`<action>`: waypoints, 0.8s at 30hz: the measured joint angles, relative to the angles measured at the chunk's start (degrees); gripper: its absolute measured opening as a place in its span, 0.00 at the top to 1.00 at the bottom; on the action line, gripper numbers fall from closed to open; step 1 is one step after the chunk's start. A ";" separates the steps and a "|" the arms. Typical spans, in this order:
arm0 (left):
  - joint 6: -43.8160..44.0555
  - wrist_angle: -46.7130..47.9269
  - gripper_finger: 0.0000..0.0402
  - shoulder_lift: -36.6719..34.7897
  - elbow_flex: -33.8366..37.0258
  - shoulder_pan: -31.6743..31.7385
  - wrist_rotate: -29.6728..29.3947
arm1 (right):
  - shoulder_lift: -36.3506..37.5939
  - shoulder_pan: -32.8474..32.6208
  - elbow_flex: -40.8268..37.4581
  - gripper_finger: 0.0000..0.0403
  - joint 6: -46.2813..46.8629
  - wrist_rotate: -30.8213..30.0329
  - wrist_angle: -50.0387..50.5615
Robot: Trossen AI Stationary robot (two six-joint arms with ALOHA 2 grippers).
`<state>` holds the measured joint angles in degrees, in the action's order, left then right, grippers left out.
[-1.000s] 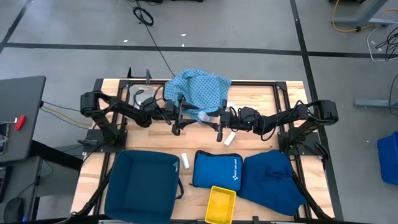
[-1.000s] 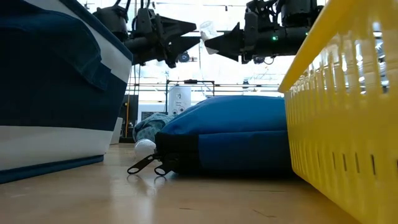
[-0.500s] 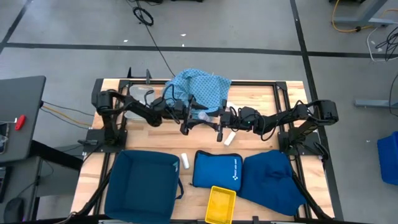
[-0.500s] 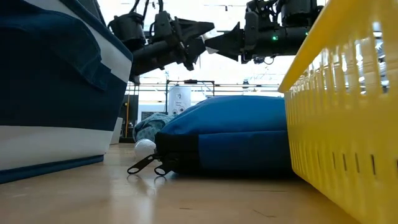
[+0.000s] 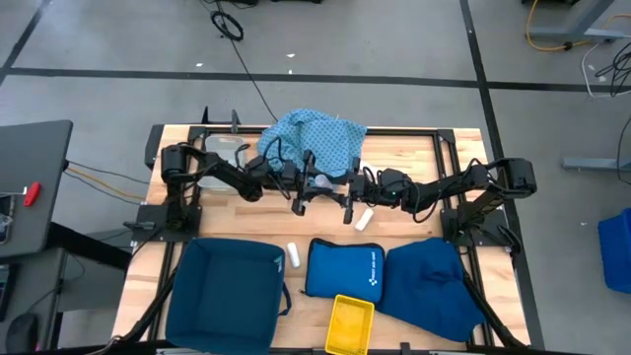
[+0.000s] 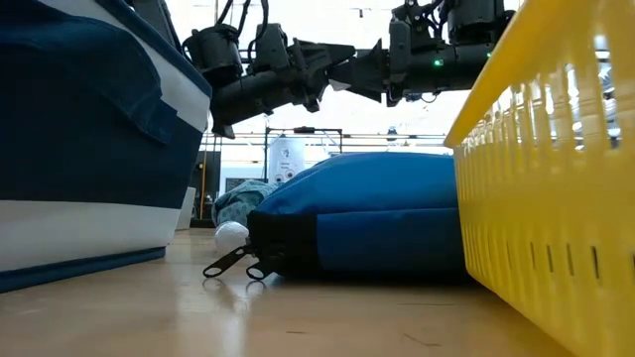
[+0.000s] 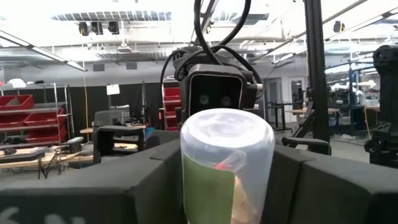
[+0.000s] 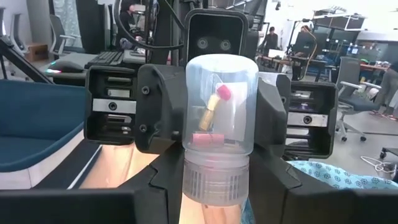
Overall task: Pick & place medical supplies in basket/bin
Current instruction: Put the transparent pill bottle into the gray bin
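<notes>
Your two tools meet nose to nose above the middle of the table, with a small clear vial between them. The right tool grips the ribbed cap end of the vial, its fingers clenched on either side. The left tool has its fingers on both sides of the vial's rounded end; you cannot tell for sure whether they press it or merely flank it. Through the clear wall you see a pink-tipped tube and a green label.

In the low view both tools hang well above the table, tips together, over the bright blue zip pouch.

Just right of the tools, a white roll lies on the table. Another white roll lies nearer, between the dark blue bin on the left and the pouch. The light-blue dotted cloth is bunched at the far edge of the table, just behind both tools.

A yellow basket stands at the near edge, in front of the pouch, and a dark blue fabric bag lies to the right of it. The wooden table shows bare between the arms.
</notes>
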<state>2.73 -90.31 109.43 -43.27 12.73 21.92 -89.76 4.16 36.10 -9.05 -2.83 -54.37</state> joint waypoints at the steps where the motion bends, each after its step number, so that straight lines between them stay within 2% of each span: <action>1: 0.10 0.02 0.63 0.00 0.00 0.00 -0.04 | 0.00 0.03 0.00 0.66 0.02 0.04 0.04; 13: 1.27 0.52 0.63 0.00 0.04 0.00 -0.94 | 0.06 1.19 0.00 0.65 1.56 0.96 1.04; 20: 3.13 0.79 0.64 0.09 0.02 -0.07 -1.23 | -0.04 1.97 0.04 0.30 1.56 -0.75 5.30; 24: 2.83 0.69 0.64 0.09 0.02 -0.02 -0.86 | -0.04 2.21 0.04 0.20 2.14 -1.83 8.36</action>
<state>5.56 -89.62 109.51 -43.24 12.71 21.06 -89.80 6.37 36.14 -6.91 -4.67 -46.01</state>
